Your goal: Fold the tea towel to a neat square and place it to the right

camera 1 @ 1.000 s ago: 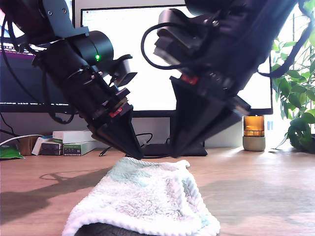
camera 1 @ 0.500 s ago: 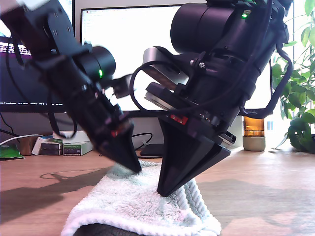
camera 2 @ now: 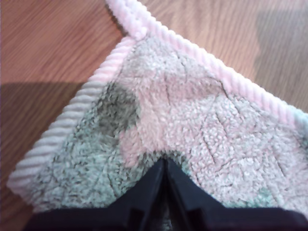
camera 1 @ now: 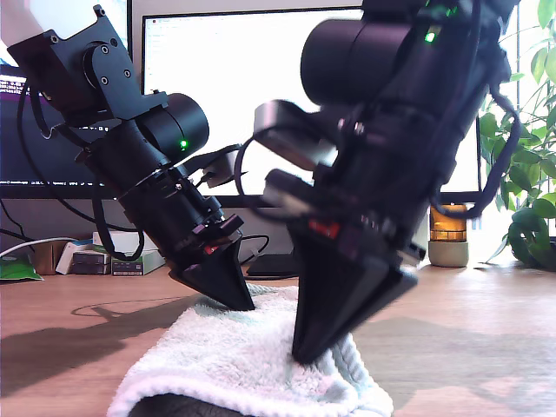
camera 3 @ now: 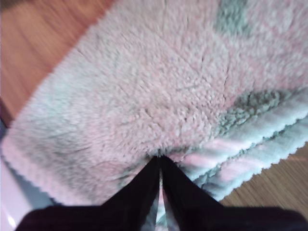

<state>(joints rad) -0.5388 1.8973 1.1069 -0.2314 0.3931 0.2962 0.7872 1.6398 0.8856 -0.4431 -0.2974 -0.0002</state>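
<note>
You have the tea towel lying on the desk in front of the monitor. A lamp and a plant stand behind it at the exterior view's right, with boxes behind at that view's left.

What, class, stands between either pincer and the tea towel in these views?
Nothing visible. My first pincer and my second pincer both sit tip-down on the tea towel, jaws together, in direct contact with the pile. Mostly bare wooden table surrounds the cloth.
</note>
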